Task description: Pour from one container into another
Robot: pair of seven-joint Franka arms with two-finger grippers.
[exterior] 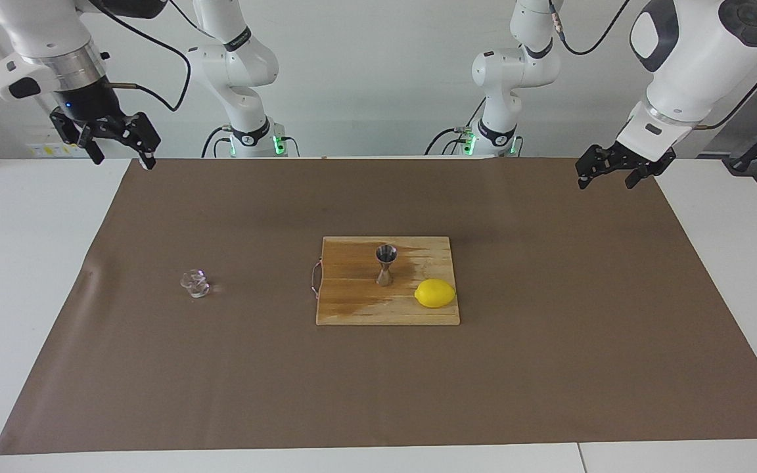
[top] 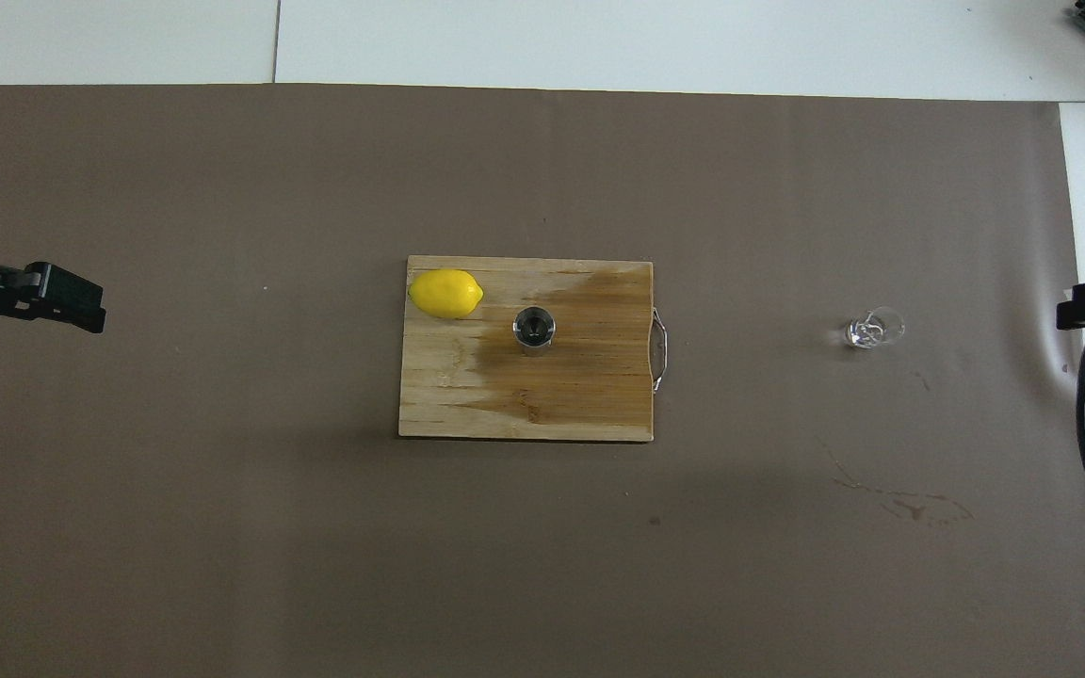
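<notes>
The tiny clear glass cup (exterior: 194, 284) (top: 872, 330) stands upright on the brown mat toward the right arm's end of the table. The steel jigger (exterior: 386, 264) (top: 534, 330) stands upright on the wooden cutting board (exterior: 352, 309) (top: 467, 395) at mid-table. My right gripper (exterior: 122, 157) (top: 1084, 311) hangs open and empty, high over the mat's edge, well apart from the cup. My left gripper (exterior: 605, 182) (top: 72, 303) waits open and empty above the mat's other end.
A yellow lemon (exterior: 435, 293) (top: 446, 293) lies on the board beside the jigger, toward the left arm's end. Part of the board looks dark and wet. The brown mat (exterior: 221, 381) covers most of the table, with a dried stain (top: 910, 504) nearer the robots than the cup.
</notes>
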